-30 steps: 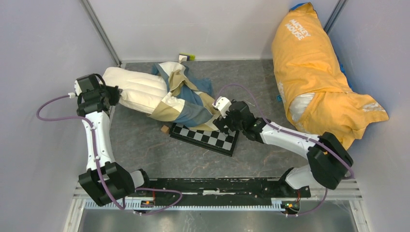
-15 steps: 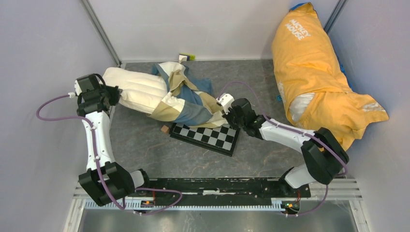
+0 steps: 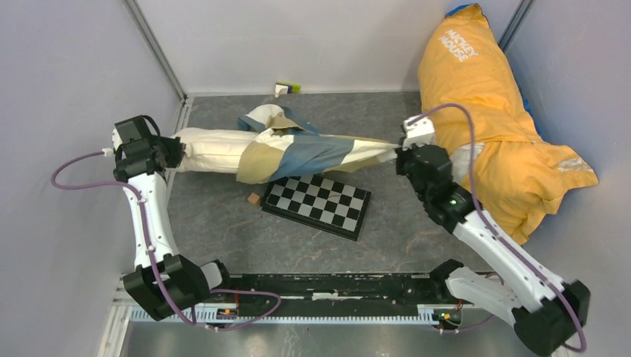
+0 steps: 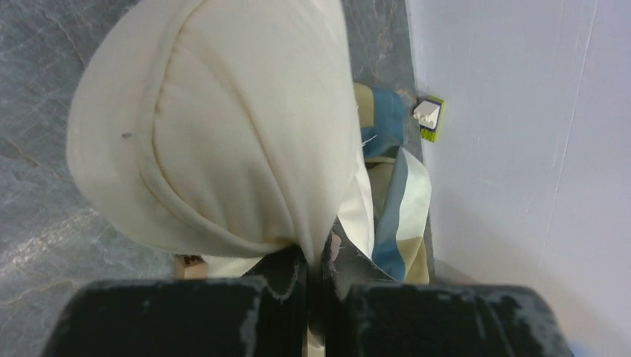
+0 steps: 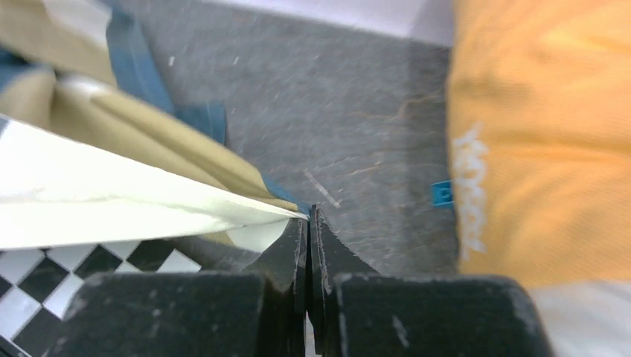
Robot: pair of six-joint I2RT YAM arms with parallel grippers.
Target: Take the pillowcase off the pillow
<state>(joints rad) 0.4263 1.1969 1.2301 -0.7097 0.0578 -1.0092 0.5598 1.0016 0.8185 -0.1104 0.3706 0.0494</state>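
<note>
The cream-white pillow (image 3: 212,140) lies at the back left of the table, its left end pinched in my left gripper (image 3: 175,152), which is shut on it. In the left wrist view the pillow (image 4: 223,126) bulges above the shut gripper (image 4: 318,251). The checked pillowcase (image 3: 298,145) still wraps the pillow's right half and stretches taut to the right into a point. My right gripper (image 3: 399,154) is shut on that point. In the right wrist view, the pillowcase (image 5: 111,201) runs into the closed gripper (image 5: 307,217).
A black-and-white checkerboard (image 3: 318,202) lies under the stretched fabric, with a small wooden block (image 3: 254,198) at its left corner. The big orange bundle (image 3: 484,111) fills the right side, close behind my right gripper. A small green-and-white piece (image 3: 286,88) sits by the back wall.
My right gripper closed on the pillowcase edge and swung right and away from the checkerboard, pulling the case taut and farther off the pillow. The left gripper has held its place.
</note>
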